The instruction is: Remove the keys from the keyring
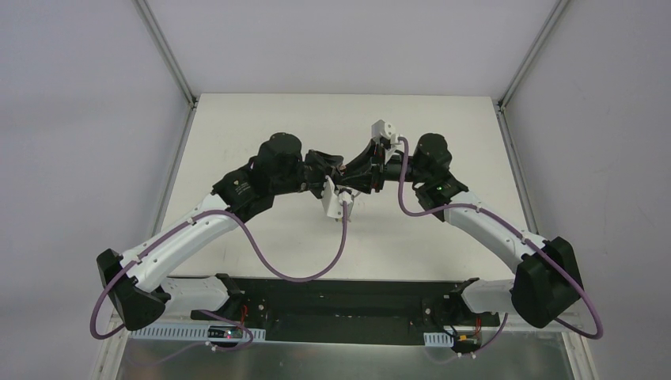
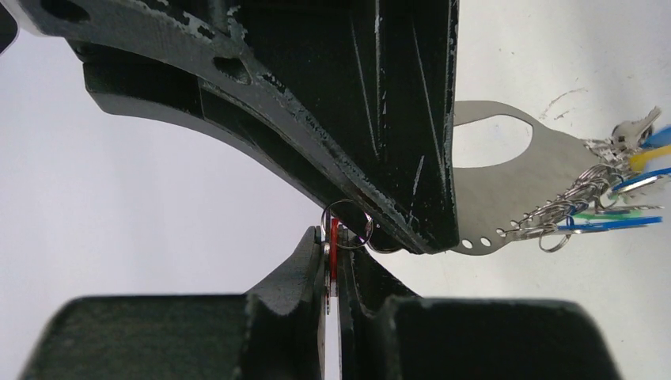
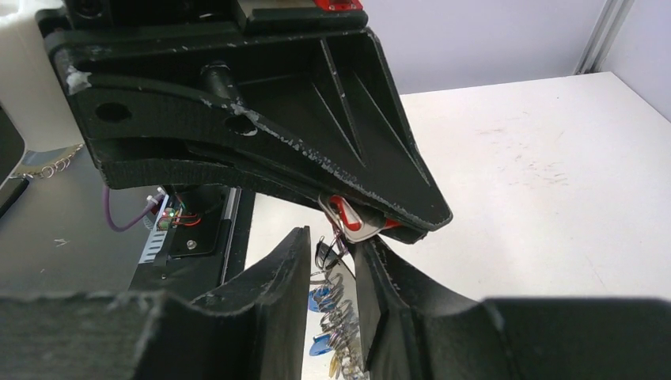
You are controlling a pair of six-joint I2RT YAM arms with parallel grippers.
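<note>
Now left gripper (image 2: pixel 337 239) pinches red key (image 2: pixel 334 252); right gripper (image 3: pixel 333 255) holds nothing.

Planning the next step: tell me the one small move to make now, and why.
Probably ease the left gripper away from the right gripper: it pinches the red key, whose small ring looks hooked to the keyring.

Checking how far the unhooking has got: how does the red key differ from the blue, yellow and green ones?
The red key is pinched alone in the left claw; the other keys hang ungripped in a bunch. The red key shows edge-on in the left wrist view; the other keys splay sideways off the keyring's edge. Both carry small wire rings.
</note>
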